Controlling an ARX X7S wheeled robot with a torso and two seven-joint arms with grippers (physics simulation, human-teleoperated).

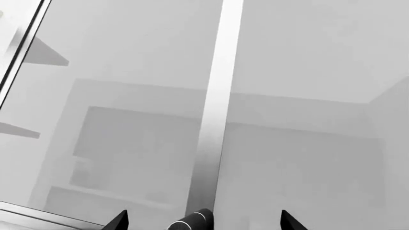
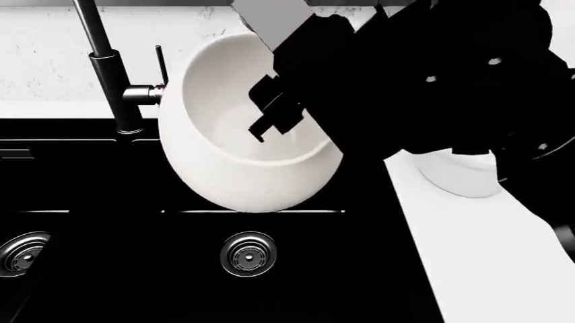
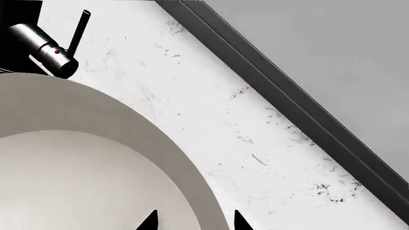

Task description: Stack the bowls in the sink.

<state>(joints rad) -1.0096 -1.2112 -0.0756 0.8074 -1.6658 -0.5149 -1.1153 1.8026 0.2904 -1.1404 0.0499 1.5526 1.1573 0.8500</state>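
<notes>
Bowl (image 2: 225, 161), the big egg-shaped one, hangs tilted over the sink (image 2: 108, 269), right of the faucet (image 2: 108, 67), right gripper (image 3: 191, 221) jaws clamped on its rim. Left gripper (image 1: 204, 221) jaws apart, holding nothing. Smaller bowl (image 2: 458, 176) sits on the bench (image 2: 485, 269), right.

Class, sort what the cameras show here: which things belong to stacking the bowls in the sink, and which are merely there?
Belong to the job:
large rounded bowl, tilted
black sink
right gripper, at the bowl's rim
white vessel on the counter, mostly hidden, perhaps the second bowl

Merely there:
faucet
steel drains
marble counter
</notes>
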